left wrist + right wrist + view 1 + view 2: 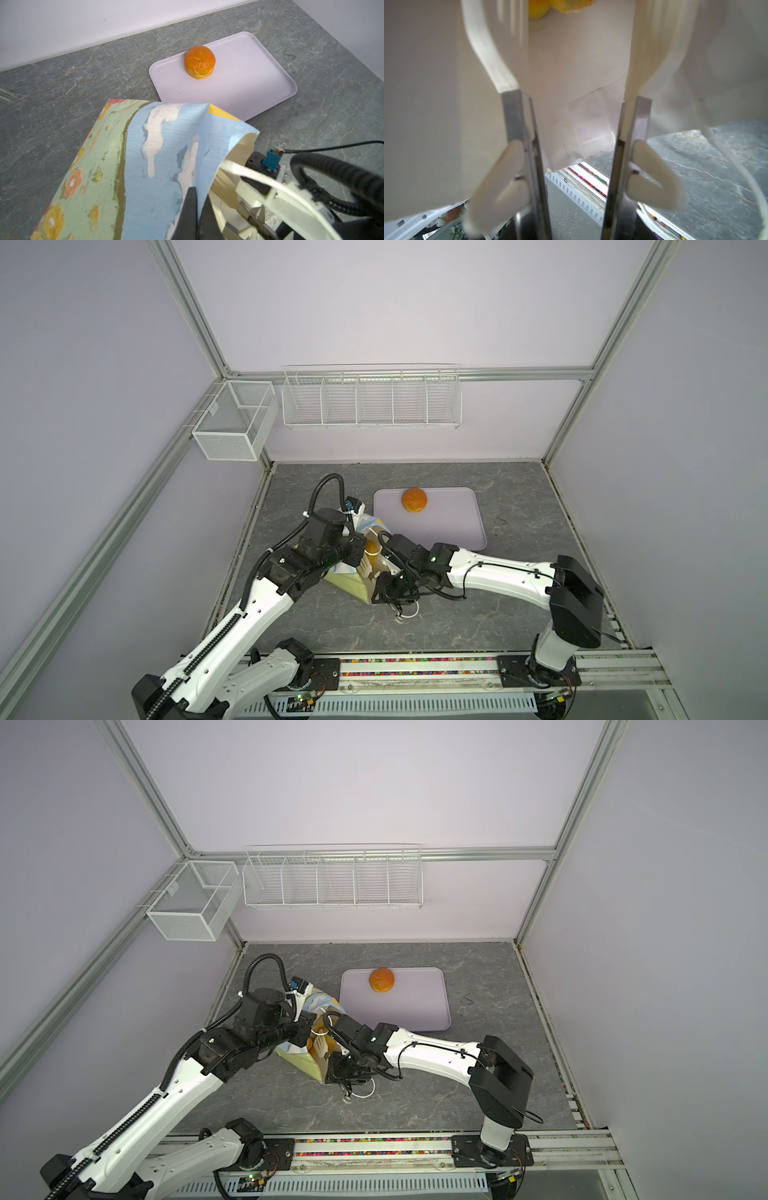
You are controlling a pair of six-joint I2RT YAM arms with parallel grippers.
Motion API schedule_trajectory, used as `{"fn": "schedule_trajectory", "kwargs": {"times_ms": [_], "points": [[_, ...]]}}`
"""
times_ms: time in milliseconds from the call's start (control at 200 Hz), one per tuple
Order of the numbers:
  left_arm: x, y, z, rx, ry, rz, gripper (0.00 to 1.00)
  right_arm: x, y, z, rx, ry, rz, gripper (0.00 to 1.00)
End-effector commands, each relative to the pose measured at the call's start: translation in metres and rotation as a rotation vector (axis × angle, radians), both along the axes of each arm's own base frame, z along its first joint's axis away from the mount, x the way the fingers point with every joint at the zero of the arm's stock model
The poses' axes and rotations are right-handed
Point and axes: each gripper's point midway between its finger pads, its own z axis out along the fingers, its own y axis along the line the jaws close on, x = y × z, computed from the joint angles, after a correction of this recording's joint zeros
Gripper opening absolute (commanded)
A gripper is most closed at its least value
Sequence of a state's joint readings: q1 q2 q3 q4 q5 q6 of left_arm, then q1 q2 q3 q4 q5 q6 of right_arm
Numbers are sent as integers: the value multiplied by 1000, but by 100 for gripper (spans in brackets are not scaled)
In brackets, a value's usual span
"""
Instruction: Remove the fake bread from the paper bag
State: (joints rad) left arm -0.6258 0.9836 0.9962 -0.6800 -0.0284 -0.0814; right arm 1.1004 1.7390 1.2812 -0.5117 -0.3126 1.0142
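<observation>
Your left tool [199, 193] is clenched on the rim of the paper bag [145, 155], which leans tilted on the grey surface [519, 497] near the tray [457, 526]. Your right tool [577, 52] reaches into its mouth, released and grasping nothing. Yellow fake bread [566, 6] shows deeper inside; one round bun [414, 500] sits on the tray.
</observation>
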Motion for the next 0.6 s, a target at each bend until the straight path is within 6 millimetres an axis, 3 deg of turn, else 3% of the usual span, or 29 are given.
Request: {"fn": "schedule_trajectory", "kwargs": {"times_ms": [0, 360, 595], "points": [[-1, -7, 17, -64, -32, -18, 0, 6, 12, 3, 42, 27, -18, 50], [-1, -9, 18, -76, -32, -23, 0, 22, 23, 7, 89, 20, -5, 47], [-3, -5, 18, -61, -37, -18, 0, 26, 8, 13, 56, -50, 4, 22]]}}
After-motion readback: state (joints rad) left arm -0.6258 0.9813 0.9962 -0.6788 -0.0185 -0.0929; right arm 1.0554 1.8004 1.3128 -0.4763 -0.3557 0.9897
